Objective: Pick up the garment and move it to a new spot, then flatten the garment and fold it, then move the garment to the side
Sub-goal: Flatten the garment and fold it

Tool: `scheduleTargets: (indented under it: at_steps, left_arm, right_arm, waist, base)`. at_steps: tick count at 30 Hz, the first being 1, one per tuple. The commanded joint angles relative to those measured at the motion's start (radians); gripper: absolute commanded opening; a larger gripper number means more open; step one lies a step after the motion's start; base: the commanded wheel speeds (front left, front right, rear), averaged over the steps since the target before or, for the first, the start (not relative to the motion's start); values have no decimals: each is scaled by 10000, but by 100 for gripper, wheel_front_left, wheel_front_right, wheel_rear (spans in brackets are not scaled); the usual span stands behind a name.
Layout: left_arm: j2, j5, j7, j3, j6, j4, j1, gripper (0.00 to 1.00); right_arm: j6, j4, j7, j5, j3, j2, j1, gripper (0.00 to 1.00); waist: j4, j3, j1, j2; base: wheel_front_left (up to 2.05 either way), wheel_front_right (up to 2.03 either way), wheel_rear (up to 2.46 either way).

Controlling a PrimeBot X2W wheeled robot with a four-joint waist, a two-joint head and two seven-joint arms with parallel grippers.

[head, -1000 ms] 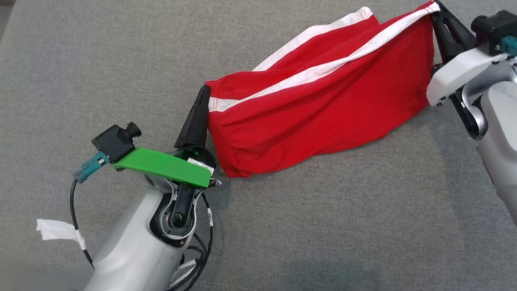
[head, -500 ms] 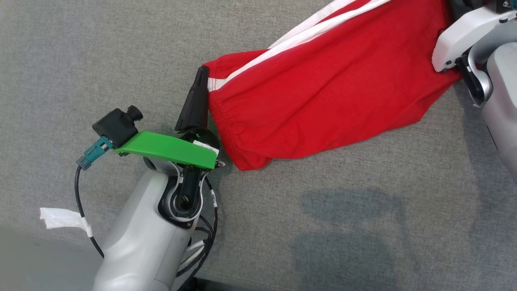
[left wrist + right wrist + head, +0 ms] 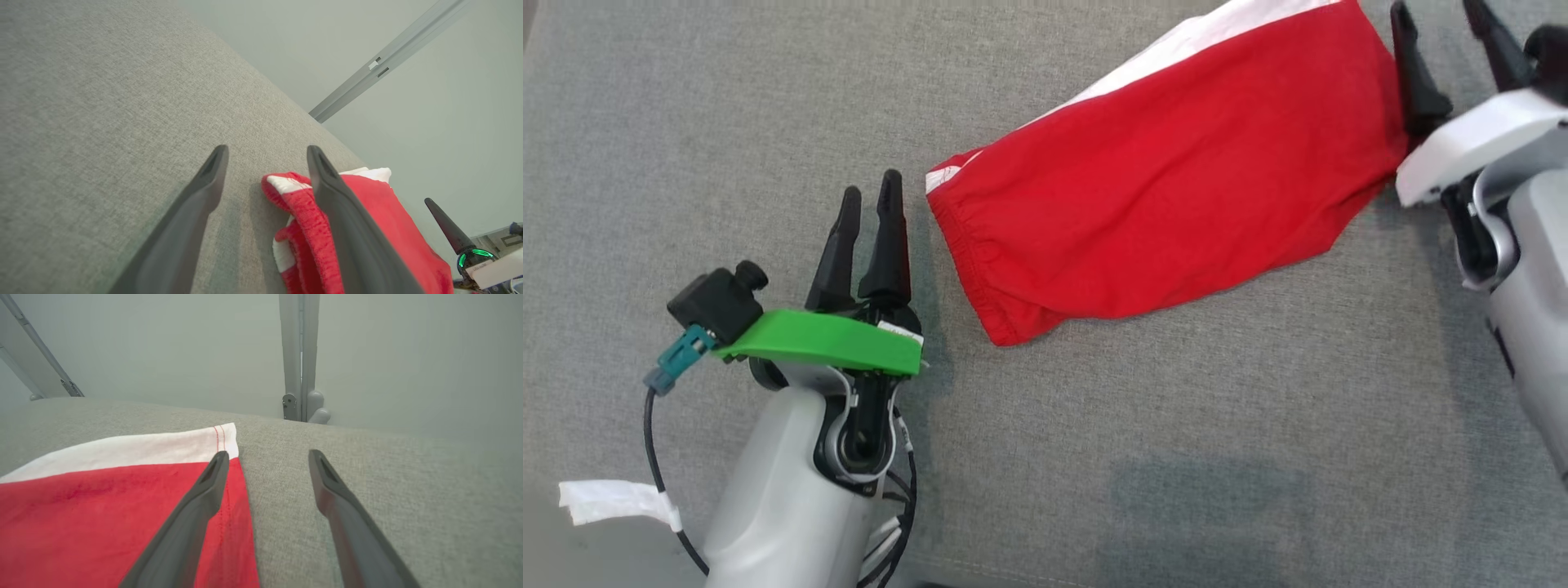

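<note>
A red garment [image 3: 1168, 180] with a white stripe along its far edge lies folded flat on the grey fabric surface [image 3: 1176, 425]. My left gripper [image 3: 872, 186] stands open just left of the garment's elastic end, apart from it, with nothing between its fingers. In the left wrist view my left gripper [image 3: 266, 150] shows open jaws, with the garment [image 3: 380, 212] lying beside and behind the right finger. My right gripper [image 3: 1437, 10] is open at the garment's right end. In the right wrist view my right gripper [image 3: 268, 454] is open, its left finger over the corner of the garment [image 3: 102, 514].
A line of stitching in the grey surface shows near the bottom of the head view. A pale wall with a metal rail [image 3: 296, 355] stands behind the surface. White tape [image 3: 605, 500] hangs on the left arm's cable.
Both grippers have opened and let go of the garment, which has dropped flat onto the surface. My left gripper has drawn away to the left. The head camera has shifted.
</note>
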Motion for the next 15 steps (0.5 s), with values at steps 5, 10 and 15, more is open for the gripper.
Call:
scheduleTargets:
  at_steps: [5,10,15]
  left_arm:
    - [27,64,2,79,19,-118,693,100]
    - [24,223,2,-26,19,-94,1038,100]
    - [25,294,2,-31,19,-72,1133,100]
  right_arm:
    - [-17,-34,-25,1011,146,213,1394,100]
    - [-17,241,10,1561,783,296,2015,100]
    - [-17,766,140,1601,1063,452,1906,100]
  waist:
    - [-329,-679,-1,68]
    - [-373,-889,-1,68]
    - [-345,-948,-1,68]
  base:
    - [0,0,0]
    - [0,0,0]
    - [0,0,0]
